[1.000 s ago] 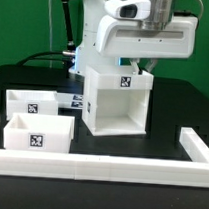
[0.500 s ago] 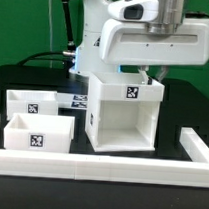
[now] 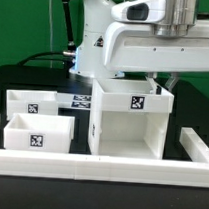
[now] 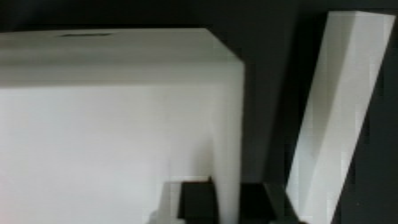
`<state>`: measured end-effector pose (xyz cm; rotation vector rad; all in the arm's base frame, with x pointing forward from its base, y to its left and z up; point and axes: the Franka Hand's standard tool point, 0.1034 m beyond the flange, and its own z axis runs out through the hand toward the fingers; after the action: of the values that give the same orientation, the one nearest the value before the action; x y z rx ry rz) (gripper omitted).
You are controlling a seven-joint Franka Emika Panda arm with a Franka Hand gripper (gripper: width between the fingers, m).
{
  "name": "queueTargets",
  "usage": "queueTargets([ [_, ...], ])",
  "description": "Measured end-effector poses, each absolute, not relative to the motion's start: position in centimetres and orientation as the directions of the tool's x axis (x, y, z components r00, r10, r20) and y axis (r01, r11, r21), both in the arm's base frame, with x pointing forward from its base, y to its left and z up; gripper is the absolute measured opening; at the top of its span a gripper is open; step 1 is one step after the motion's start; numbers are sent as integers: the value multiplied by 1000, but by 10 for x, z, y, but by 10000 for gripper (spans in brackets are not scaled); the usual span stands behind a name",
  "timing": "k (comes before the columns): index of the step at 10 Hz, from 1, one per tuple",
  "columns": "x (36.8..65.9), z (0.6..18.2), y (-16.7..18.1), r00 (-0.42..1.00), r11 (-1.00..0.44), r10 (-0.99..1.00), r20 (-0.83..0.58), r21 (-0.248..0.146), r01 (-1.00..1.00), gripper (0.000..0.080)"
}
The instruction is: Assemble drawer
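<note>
The tall white housing (image 3: pixel 131 122) of the drawer stands on the black table right of centre, its open side facing the camera and a tag on its upper front strip. My gripper (image 3: pixel 154 86) comes down onto its upper right rear edge and is shut on one wall. In the wrist view the dark fingers (image 4: pixel 196 203) sit either side of a thin white wall (image 4: pixel 228 150) of the housing (image 4: pixel 107 110). Two low white trays with tags sit at the exterior view's left, one behind (image 3: pixel 23 100) and one in front (image 3: pixel 36 134).
A long low white rail (image 3: pixel 89 169) runs along the front, with side pieces at the exterior view's right (image 3: pixel 195 146) and left. The marker board (image 3: pixel 79 101) lies between the trays and the housing. The white arm body fills the upper right.
The housing and my gripper on it have moved together toward the exterior view's right and nearer the front rail. The two trays have not moved.
</note>
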<state>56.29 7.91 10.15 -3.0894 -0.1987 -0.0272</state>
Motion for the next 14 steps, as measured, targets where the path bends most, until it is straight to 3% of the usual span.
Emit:
queueTargets([
  [6,563,102,84,992,-990,-125,8,-60,-124,38],
  [7,562,101,89,953,-950,-303,-10,-69,-303,38],
  [10,565,103,86,868,-864,-495,-34,-90,-495,38],
  [14,566,103,89,739,-734,-671,-57,-85,-673,38],
])
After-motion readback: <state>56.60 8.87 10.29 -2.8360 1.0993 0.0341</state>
